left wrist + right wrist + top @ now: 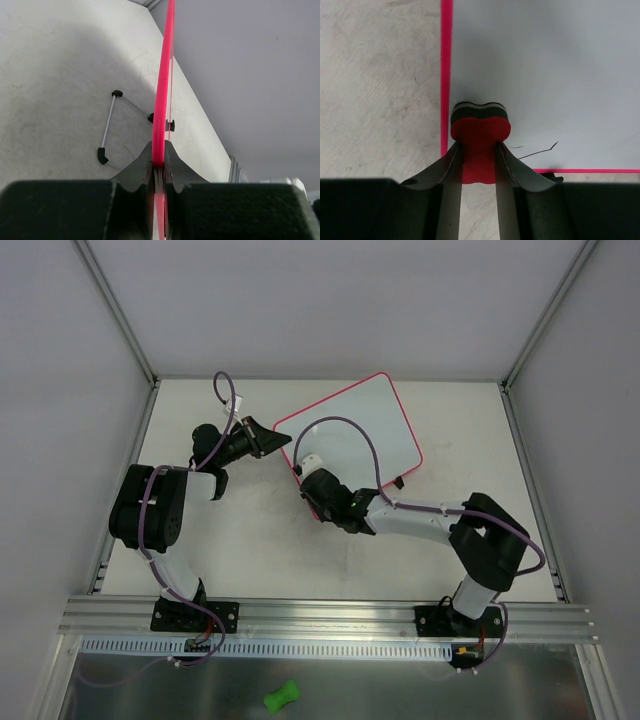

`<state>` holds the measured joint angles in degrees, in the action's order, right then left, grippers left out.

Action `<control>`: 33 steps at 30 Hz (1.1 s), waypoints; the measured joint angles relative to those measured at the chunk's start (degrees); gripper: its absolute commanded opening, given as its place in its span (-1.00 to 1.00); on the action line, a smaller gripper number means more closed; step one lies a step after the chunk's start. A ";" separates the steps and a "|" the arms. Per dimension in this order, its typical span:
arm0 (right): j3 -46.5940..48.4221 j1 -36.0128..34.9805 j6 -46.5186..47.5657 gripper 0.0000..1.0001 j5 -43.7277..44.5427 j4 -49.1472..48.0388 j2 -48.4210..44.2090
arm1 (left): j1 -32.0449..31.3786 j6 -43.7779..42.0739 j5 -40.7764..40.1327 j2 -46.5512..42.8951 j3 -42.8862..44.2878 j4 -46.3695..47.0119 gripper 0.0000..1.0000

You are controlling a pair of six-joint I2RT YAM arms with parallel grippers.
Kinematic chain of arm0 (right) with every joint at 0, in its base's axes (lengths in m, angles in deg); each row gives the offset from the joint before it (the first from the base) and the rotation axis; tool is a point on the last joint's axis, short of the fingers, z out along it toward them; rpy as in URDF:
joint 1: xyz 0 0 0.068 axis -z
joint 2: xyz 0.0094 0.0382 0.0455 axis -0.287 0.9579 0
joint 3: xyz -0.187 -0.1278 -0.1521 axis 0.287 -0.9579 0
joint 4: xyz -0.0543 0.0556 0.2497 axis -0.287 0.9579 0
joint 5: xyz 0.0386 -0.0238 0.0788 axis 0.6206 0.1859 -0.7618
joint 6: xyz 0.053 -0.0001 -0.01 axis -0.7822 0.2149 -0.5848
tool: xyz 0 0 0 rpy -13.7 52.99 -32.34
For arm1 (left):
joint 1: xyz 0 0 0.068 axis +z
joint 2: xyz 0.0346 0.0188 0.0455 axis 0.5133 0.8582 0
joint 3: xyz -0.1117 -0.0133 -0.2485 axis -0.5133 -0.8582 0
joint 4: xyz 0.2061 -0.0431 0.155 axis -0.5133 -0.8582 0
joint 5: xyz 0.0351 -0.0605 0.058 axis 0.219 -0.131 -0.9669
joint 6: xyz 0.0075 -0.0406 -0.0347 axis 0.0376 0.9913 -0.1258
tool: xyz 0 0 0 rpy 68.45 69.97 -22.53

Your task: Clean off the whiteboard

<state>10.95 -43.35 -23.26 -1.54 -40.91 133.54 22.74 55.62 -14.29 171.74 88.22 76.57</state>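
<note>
Tabletop [260, 545]: left end effector [158, 156] clamps whiteboard [390, 410] edge; right end effector [479, 150] grips red eraser [480, 127].

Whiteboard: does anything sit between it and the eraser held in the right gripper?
Nothing visible does. The right gripper holds the red eraser over the whiteboard corner, beside the pink frame; a thin marker stroke lies close by on bare board.
</note>
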 measured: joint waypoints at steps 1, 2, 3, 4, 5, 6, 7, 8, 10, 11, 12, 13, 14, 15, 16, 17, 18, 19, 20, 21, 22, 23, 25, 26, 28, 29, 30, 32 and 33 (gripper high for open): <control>0.00 0.81 -0.33 -0.99 -1.07 0.42 -0.33 | 0.00 0.02 0.00 0.00 0.00 -0.02 -1.00; 0.00 1.92 -0.68 -0.99 -2.34 0.98 -0.76 | -0.02 0.02 -0.04 0.00 0.00 -0.02 -1.00; 0.00 3.30 -1.01 -0.99 -3.58 1.55 -1.25 | -0.02 0.04 -0.07 0.00 0.00 -0.04 -1.00; 0.02 4.76 -1.27 -0.99 -4.61 2.10 -1.62 | 0.00 0.04 -0.11 0.00 0.00 -0.04 -1.00; 0.15 6.38 -1.53 -0.99 -5.55 2.78 -1.92 | -0.02 0.04 -0.11 0.00 0.00 -0.07 -1.00; 0.35 7.87 -1.68 -0.99 -6.38 3.43 -2.14 | -0.02 0.04 -0.15 0.00 0.00 -0.11 -1.00; 0.55 9.44 -1.84 -0.99 -7.15 4.07 -2.34 | -0.02 0.07 -0.20 0.00 0.00 -0.13 -1.00; 0.70 10.88 -1.84 -0.99 -7.67 4.50 -2.54 | -0.02 0.07 -0.20 0.00 0.00 -0.13 -1.00; 0.94 13.35 -1.84 -1.00 -8.28 5.44 -2.82 | -0.02 0.07 -0.20 0.00 0.00 -0.13 -1.00; 1.09 14.49 -1.84 -0.99 -8.55 5.95 -2.86 | -0.02 0.07 -0.20 0.00 0.00 -0.15 -1.00; 1.25 15.63 -1.81 -0.99 -8.85 6.40 -2.89 | -0.02 0.07 -0.17 0.00 0.00 -0.15 -1.00; 1.27 16.46 -1.81 -0.99 -9.14 6.71 -2.97 | -0.02 0.09 -0.20 0.00 0.00 -0.15 -1.00; 1.27 17.38 -1.79 -0.99 -9.40 7.02 -3.10 | -0.02 0.09 -0.17 0.00 0.00 -0.15 -1.00; 1.27 18.03 -1.68 -0.99 -9.46 7.19 -3.19 | -0.02 0.09 -0.17 0.00 0.00 -0.13 -1.00; 1.09 18.64 -1.53 -0.99 -9.49 6.97 -3.30 | -0.04 0.09 -0.17 0.00 0.00 -0.13 -1.00; 0.44 18.95 -1.42 -0.99 -9.68 6.25 -3.63 | -0.04 0.09 -0.17 0.00 0.00 -0.15 -1.00; -0.39 19.02 -1.31 -0.99 -9.77 5.42 -4.11 | -0.04 0.09 -0.15 0.00 0.00 -0.15 -1.00; -1.57 19.02 -1.11 -0.99 -9.81 3.93 -4.70 | -0.04 0.09 -0.13 0.00 0.00 -0.11 -1.00; -2.67 19.02 -0.94 -0.99 -9.88 2.69 -5.22 | -0.04 0.09 -0.13 0.00 0.00 -0.11 -1.00; -3.93 19.02 -0.74 -1.00 -9.92 1.31 -5.86 | -0.04 0.09 -0.11 0.00 0.00 -0.15 -1.00; -5.05 18.99 -0.55 -0.99 -9.94 -0.02 -6.29 | -0.04 0.09 -0.11 0.00 0.00 -0.13 -1.00; -5.97 18.80 -0.22 -0.99 -9.94 -1.40 -6.64 | -0.04 0.09 -0.11 0.00 0.00 -0.13 -1.00; -7.58 18.32 0.63 -0.99 -9.70 -3.85 -7.32 | -0.04 0.09 -0.11 0.00 0.00 -0.13 -1.00; -8.22 18.01 1.18 -0.99 -9.33 -4.81 -7.50 | -0.04 0.09 -0.11 0.00 0.00 -0.11 -1.00; -9.38 17.25 2.34 -0.99 -8.46 -6.73 -7.78 | -0.04 0.09 -0.11 0.00 0.00 -0.13 -1.00; -9.73 16.90 2.80 -0.99 -8.13 -7.34 -7.85 | -0.04 0.09 -0.11 0.00 0.00 -0.11 -1.00; -10.16 16.48 3.26 -1.00 -7.82 -8.13 -7.93 | -0.04 0.09 -0.11 0.00 0.00 -0.11 -1.00; -11.04 15.45 4.28 -0.99 -7.43 -9.88 -8.07 | -0.04 0.09 -0.11 0.00 0.00 -0.11 -1.00; -11.28 14.99 4.68 -0.99 -7.28 -10.40 -8.09 | -0.04 0.09 -0.11 0.00 0.00 -0.11 -1.00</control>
<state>-0.33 -28.36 -18.58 -8.82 -51.31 125.45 22.70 55.71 -14.40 171.74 88.22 76.46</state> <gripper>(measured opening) 0.301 0.050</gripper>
